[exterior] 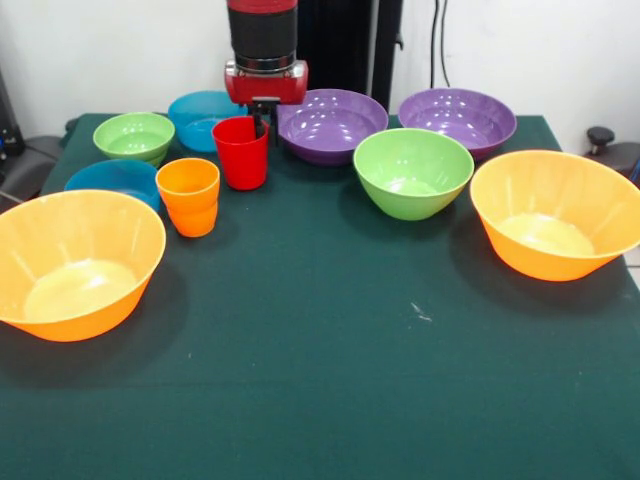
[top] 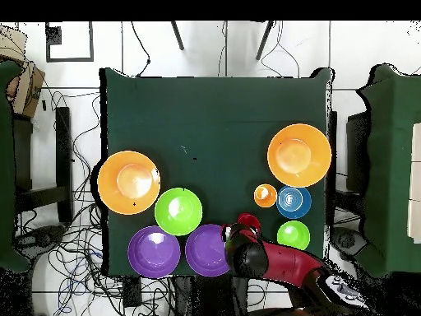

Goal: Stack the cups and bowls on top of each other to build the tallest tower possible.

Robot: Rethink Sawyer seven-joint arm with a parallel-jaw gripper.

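The red cup (exterior: 241,152) stands upright at the table's far side, and my gripper (exterior: 264,120) hangs right at its far rim. In the overhead view the gripper (top: 238,233) sits beside the red cup (top: 249,222). The orange ridged cup (exterior: 189,196) stands just in front and to the left of the red cup. Two large orange bowls (exterior: 75,265) (exterior: 555,215) sit at the left and right. Two purple bowls (exterior: 332,125) (exterior: 457,120), a medium green bowl (exterior: 413,172), a small green bowl (exterior: 134,137) and two blue bowls (exterior: 205,115) (exterior: 115,180) stand apart. No tower shows.
The table (exterior: 330,350) has a dark green cloth. In the overhead view my arm (top: 284,263) covers one blue bowl. Cables lie on the floor (top: 78,239) round the table, and other tables (top: 390,164) stand at both sides.
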